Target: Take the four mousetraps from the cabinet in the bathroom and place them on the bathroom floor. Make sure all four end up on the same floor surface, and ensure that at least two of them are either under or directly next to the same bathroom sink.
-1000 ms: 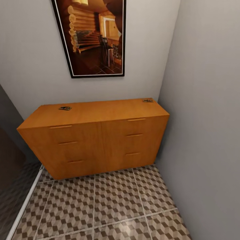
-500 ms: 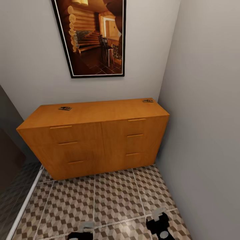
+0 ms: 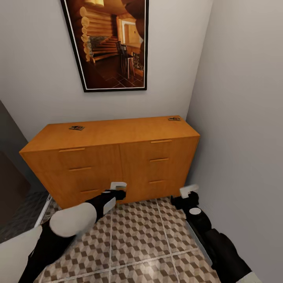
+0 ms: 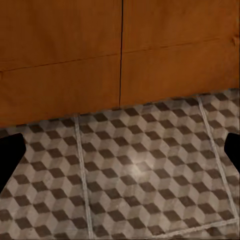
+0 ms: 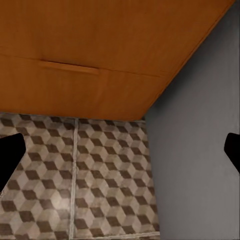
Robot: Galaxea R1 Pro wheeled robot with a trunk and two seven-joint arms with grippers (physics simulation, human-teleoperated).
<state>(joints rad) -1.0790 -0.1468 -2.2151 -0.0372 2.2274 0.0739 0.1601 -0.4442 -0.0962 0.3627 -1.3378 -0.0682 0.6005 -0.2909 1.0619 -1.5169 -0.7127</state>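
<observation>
My left gripper [image 3: 118, 188] and right gripper [image 3: 189, 192] both hang spread wide and empty in front of the cabinet [image 3: 114, 157], above the bathroom floor [image 3: 137, 236], touching nothing. 2 mousetraps [image 3: 76, 127] [image 3: 174, 118] lie on the cabinet top, near its opposite ends. A framed picture [image 3: 108, 43] hangs above the cabinet. My wrist views show the drawer fronts and tiles close up, with my fingertips [image 4: 10, 150] dark at the edges.
</observation>
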